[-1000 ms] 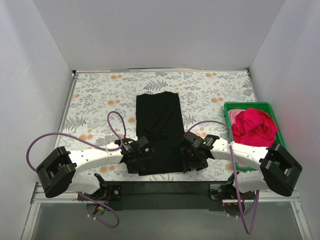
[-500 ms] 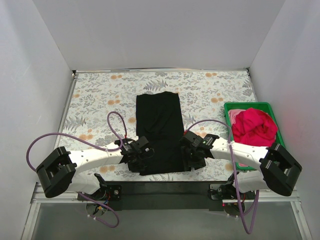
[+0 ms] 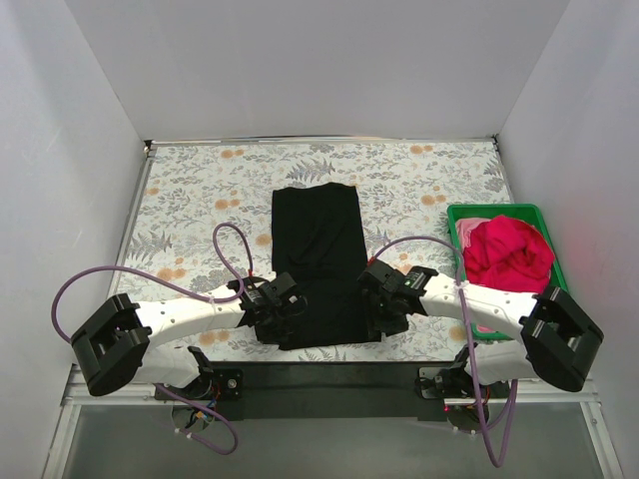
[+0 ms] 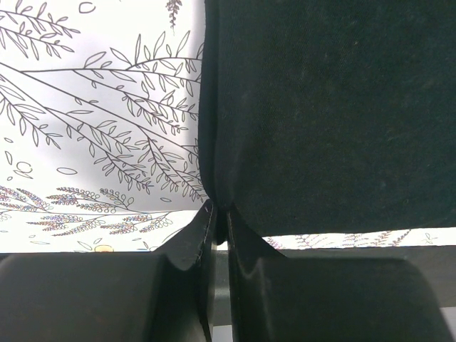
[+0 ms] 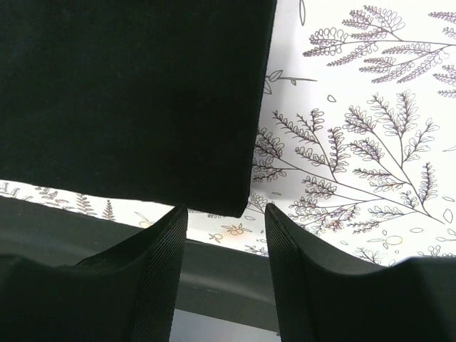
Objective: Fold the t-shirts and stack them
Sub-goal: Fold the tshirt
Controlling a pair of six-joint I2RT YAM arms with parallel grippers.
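Centre of desk [image 3: 190, 190]: black shirt [image 3: 318, 249], plain, matte, folded to long narrow rectangle. Left gripper [image 4: 219, 228] pinched tight on its 7 o'clock corner; right gripper [image 5: 224, 242] jaws apart, straddling 5 o'clock corner. Red shirt [image 3: 507, 251] crumpled in crate [image 3: 494, 208], 3 o'clock.

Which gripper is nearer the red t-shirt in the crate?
Right. The right gripper is at the near right corner of the black t-shirt, just left of the green crate holding the red t-shirt. The left gripper is at its near left corner, farther off.
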